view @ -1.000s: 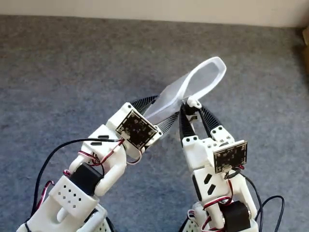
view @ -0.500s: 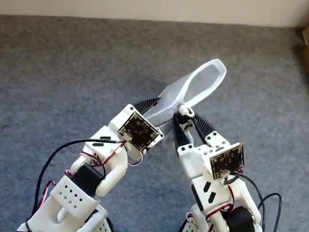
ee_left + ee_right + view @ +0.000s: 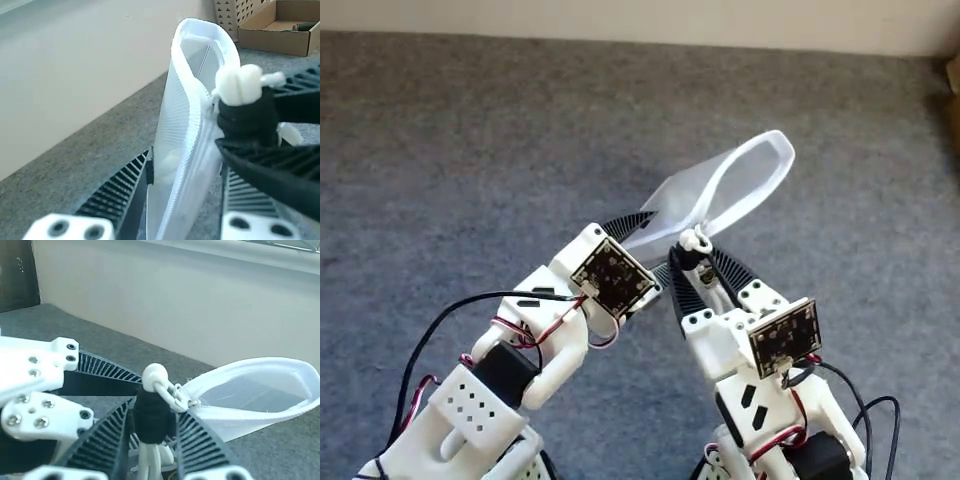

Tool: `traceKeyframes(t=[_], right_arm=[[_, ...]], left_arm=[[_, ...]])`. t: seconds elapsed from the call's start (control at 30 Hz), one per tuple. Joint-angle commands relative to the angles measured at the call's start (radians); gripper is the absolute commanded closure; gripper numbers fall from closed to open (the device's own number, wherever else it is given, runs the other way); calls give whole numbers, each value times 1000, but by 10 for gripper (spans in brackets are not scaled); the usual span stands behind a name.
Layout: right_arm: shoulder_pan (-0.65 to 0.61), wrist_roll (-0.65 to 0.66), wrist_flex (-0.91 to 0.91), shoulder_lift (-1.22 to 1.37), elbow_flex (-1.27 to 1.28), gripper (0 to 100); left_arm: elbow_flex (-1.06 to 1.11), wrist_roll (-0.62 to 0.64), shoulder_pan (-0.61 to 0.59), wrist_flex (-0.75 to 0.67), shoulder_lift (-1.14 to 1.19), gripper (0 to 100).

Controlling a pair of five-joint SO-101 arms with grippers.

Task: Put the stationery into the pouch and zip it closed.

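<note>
From the high view, the pouch (image 3: 725,185) was held up off the grey surface (image 3: 470,150) between the two arms. The left gripper (image 3: 650,246) was open around the pouch's near end. The right gripper (image 3: 701,260) was pinching the zip pull (image 3: 696,240) just beside it. The far end of the pouch gaped in a wide loop, so the zip was not yet closed.

In the left wrist view, the mesh pouch (image 3: 181,125) stood on edge between that arm's ribbed fingers (image 3: 122,182), with the white bead of the zip pull (image 3: 239,84) against its rim. A pale lump (image 3: 167,161) showed through the mesh low down. It was possibly a piece of stationery, though the weave blurred it too much to say.

In the right wrist view, the right gripper (image 3: 150,422) was clamped on the pull's dark stem. The open mouth of the pouch (image 3: 250,390) stretched away from it, and no contents could be made out there.

To zip well, the pull should travel straight along the teeth toward the open end. Meanwhile the other gripper should keep the closed end taut, so the mesh does not bunch.
</note>
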Motion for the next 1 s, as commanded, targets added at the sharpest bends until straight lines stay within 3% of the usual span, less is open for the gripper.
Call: traceKeyframes(t=[0.0,0.2,0.5,0.9,0.97], right_arm=[[-28,-2,4,-7,-59,994],[-130,-2,38,-7,-71,994],[-136,-8,99,-7,-128,994],[-131,-5,91,-7,-130,994],[-130,-8,73,-7,-130,994]], left_arm=[[-12,9,33,-28,-12,780],[-10,9,50,-28,-12,780],[-10,15,50,-26,-12,781],[-10,9,65,-28,-19,993],[-10,9,65,-26,-19,991]])
